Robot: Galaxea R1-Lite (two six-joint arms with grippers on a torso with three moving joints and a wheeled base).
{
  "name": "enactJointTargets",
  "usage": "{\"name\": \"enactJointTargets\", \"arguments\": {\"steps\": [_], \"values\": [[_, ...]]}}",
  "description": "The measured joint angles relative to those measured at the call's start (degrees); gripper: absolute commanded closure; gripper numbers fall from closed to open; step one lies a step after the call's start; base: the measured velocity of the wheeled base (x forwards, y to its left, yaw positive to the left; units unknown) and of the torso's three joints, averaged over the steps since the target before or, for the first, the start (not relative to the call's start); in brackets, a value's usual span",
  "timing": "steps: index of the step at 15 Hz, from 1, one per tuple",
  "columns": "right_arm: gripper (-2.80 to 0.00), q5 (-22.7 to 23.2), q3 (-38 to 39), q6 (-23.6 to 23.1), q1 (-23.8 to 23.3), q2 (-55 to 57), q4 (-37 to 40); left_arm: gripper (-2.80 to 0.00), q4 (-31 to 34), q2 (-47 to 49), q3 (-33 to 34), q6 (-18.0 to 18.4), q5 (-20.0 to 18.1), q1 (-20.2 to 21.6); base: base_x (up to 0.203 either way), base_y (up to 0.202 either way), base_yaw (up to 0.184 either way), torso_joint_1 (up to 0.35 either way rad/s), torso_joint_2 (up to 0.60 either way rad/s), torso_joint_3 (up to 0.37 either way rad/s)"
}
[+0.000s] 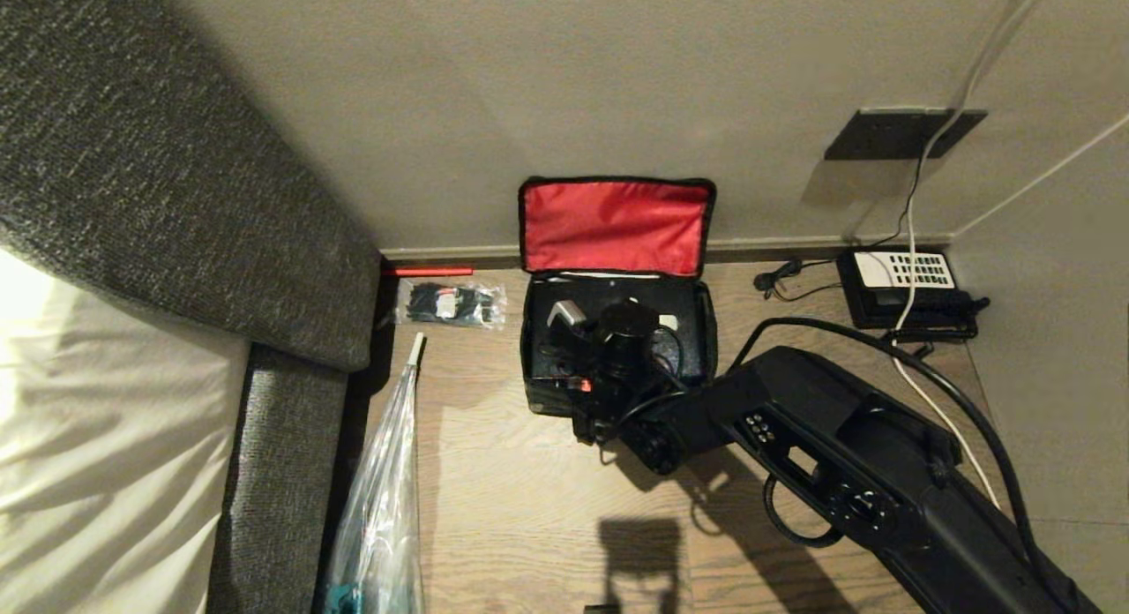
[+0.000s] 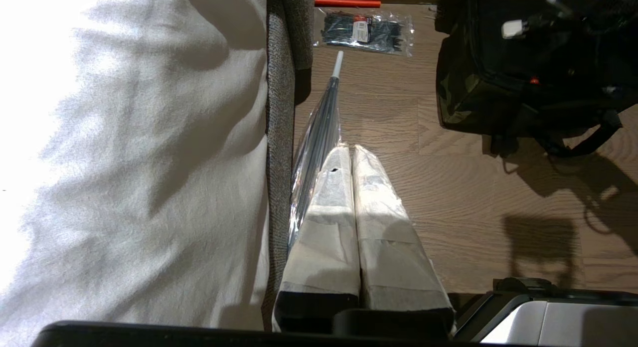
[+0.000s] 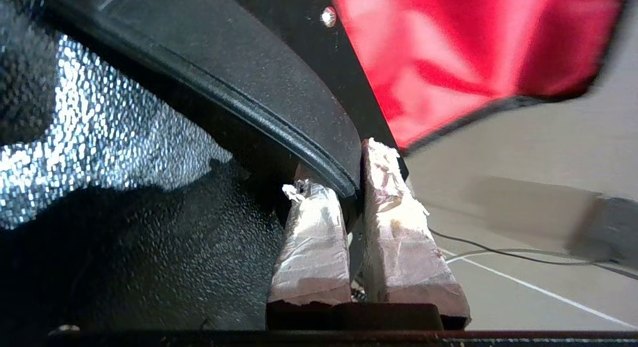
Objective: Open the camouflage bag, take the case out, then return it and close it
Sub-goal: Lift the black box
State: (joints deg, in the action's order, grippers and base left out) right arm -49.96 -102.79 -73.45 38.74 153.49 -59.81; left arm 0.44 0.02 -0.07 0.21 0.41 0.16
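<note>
The big bed point(image 1: 97, 420) with its white sheet fills one side, and its grey headboard point(image 1: 159, 190) stands next to the wooden floor point(image 1: 529, 508); if the robot rolls that way it can bump it. The right arm point(image 1: 847, 473) is long and black, and it reaches across the floor to the camouflage bag point(image 2: 468, 97), which sits by the wall point(image 1: 529, 76) with its red lid point(image 1: 615, 226) flipped up and leaning back; the lid is soft, so it can flop down on the arm if the bag gets tugged. The case point(image 3: 259, 102) is black and hard, and it is inside the open bag, with a shiny black surface point(image 3: 99, 137) next to it. The right gripper point(image 3: 359, 172) is down in the bag; its two white padded fingers point(image 3: 389, 227) are pinching a thin black edge of the case, right at the tips. I think that is a tiny grip, so the case can slip out and drop if the arm lifts fast; the case also fits the bag tightly, so it can catch on the side and drag the whole bag up with it. A white cord point(image 1: 917, 270) runs near the arm to a black phone point(image 1: 908, 288), and the arm can snag it. A clear folded umbrella point(image 1: 379, 499) and a packet of black ties point(image 1: 452, 303) lie on the floor, a little way off. The left gripper point(image 2: 354, 157) hangs by the bed with its fingers pressed together, holding nothing.
</note>
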Motion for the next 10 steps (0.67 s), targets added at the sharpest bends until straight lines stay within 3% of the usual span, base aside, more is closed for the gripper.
{"name": "enactJointTargets", "arguments": {"steps": [7,8,9,10], "values": [[0.00,0.67,-2.39,0.29,-1.37,4.14,2.23,0.00,0.00,0.00,-0.02,-0.02,0.00,0.00,0.000,0.000,0.000,0.000,0.00,0.000],[-1.25,0.69,-2.59,0.46,-1.37,4.45,2.58,0.00,0.00,0.00,-0.02,-0.02,0.00,0.00,0.000,0.000,0.000,0.000,0.00,0.000],[-2.80,0.71,-2.70,0.55,-1.37,4.59,2.93,0.00,0.00,0.00,-0.02,-0.02,0.00,0.00,0.000,0.000,0.000,0.000,0.00,0.000],[-2.80,0.73,-2.64,0.51,-1.32,4.67,3.43,0.00,0.00,0.00,-0.02,-0.04,-0.01,0.00,0.000,0.000,0.000,0.000,0.00,0.000]]}}
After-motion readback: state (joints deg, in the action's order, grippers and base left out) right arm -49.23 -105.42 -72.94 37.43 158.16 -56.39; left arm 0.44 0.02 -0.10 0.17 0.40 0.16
